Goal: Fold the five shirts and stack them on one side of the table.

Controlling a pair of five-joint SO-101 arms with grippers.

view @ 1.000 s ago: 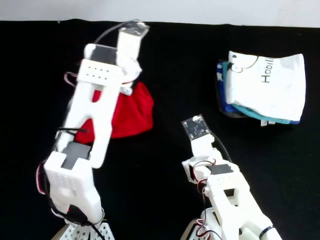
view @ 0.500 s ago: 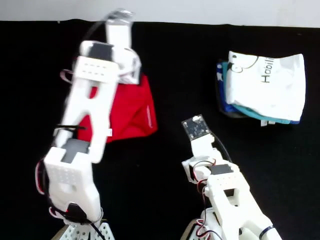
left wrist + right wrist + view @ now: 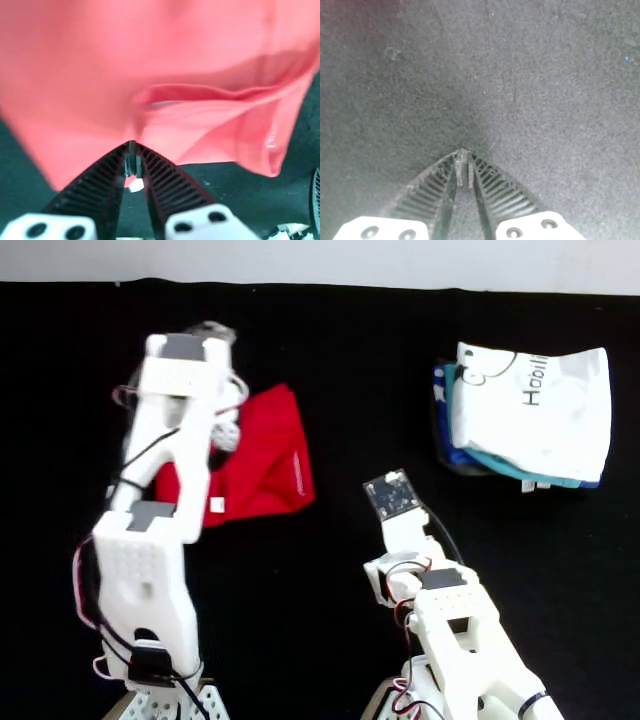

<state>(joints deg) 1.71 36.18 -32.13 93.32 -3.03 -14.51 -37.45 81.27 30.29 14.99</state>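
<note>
The red shirt [image 3: 262,452] lies partly folded on the black desk [image 3: 350,360], left of the middle and partway toward the far edge. It is mostly flat rather than bunched, with a small white label [image 3: 215,504] showing at its near edge. The left arm [image 3: 165,490] stretches from the near left corner over the shirt's left part. In the left wrist view the left hand [image 3: 131,152] has its two ribbed fingers [image 3: 102,175] closed tip to tip, right on the hem of the red cloth, so it has the shirt pinched. The cloth rises in a fold just beyond the tips.

At the far right of the desk sits a pile of folded shirts [image 3: 522,420]. A white shirt [image 3: 540,405] is on top, with blue and teal edges showing beneath it on the left and near sides. The pile is well apart from the red shirt.

The right arm [image 3: 450,620] stands near the middle right. The right hand [image 3: 463,165] points down at bare black desk, with its fingers pressed together and nothing between them.
</note>
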